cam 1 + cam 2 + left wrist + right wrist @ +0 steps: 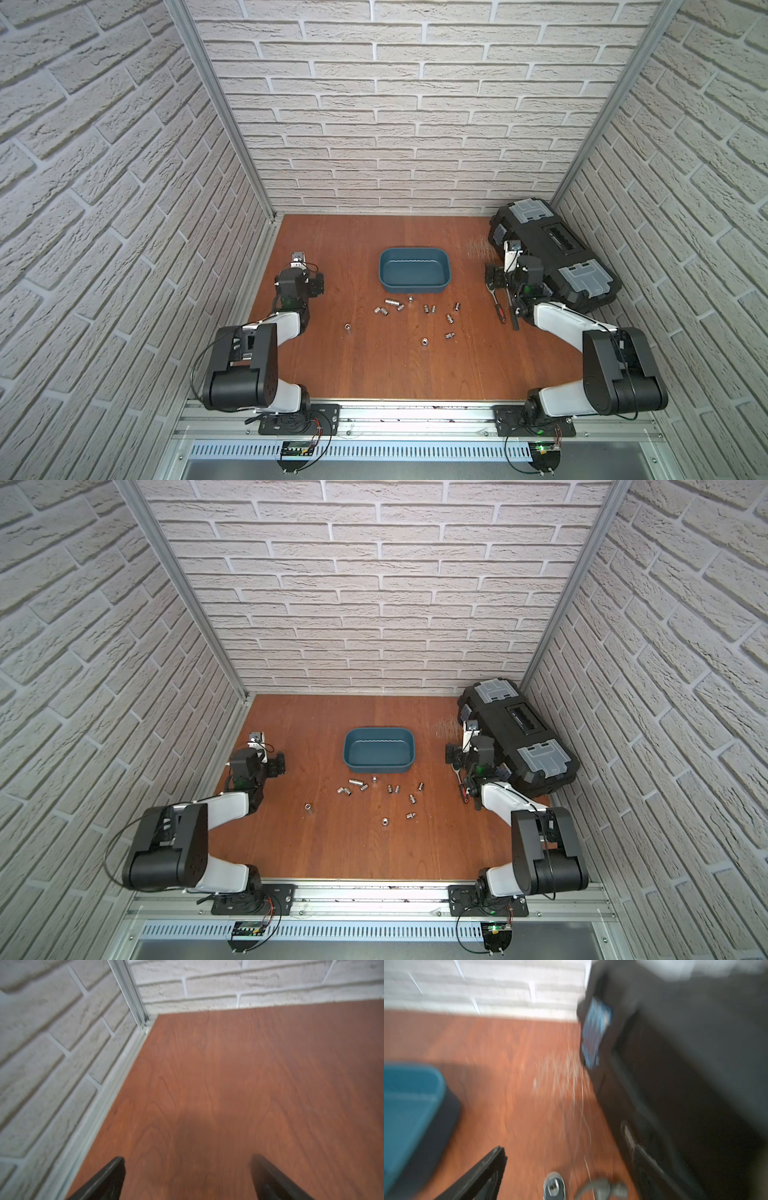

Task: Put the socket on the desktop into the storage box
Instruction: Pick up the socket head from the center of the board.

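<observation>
Left gripper [188, 1159] is spread and empty over bare counter [395, 365], near its left edge. Right gripper [493, 277] is spread and empty, just beside the toolbox [557, 253]. Between them stands the box [413, 288]. The sockets [390, 302] lie scattered on open counter, on the arm-base side of the box.

Both top views stare down from high at six o'clock, sharing the whole desktop [415, 374]. Wrist views skim close over it, both facing twelve.
</observation>
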